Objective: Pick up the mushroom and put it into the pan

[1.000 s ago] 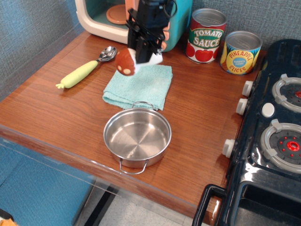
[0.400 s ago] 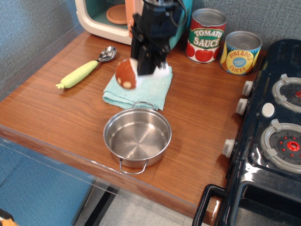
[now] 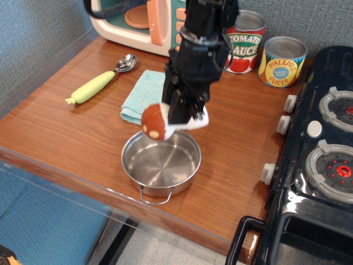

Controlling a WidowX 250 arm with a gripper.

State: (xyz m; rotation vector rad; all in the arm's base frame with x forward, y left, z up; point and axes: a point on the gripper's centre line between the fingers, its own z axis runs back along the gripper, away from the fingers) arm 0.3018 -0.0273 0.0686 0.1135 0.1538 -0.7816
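Note:
The mushroom (image 3: 155, 122), with a reddish-brown spotted cap and a white stem, lies sideways in my gripper (image 3: 182, 117). The black gripper is shut on its stem and holds it in the air just above the far rim of the pan (image 3: 161, 164). The cap points left. The pan is a small round steel pan with wire loop handles, standing empty on the wooden counter near the front edge.
A teal cloth (image 3: 144, 94) lies behind the pan, partly hidden by the arm. A spoon with a yellow-green handle (image 3: 99, 84) lies to the left. A toy microwave (image 3: 138, 22) and two food cans (image 3: 282, 61) stand at the back. A black stove (image 3: 325, 149) is at the right.
My gripper has carried the mushroom forward, from above the teal cloth to over the pan's far rim.

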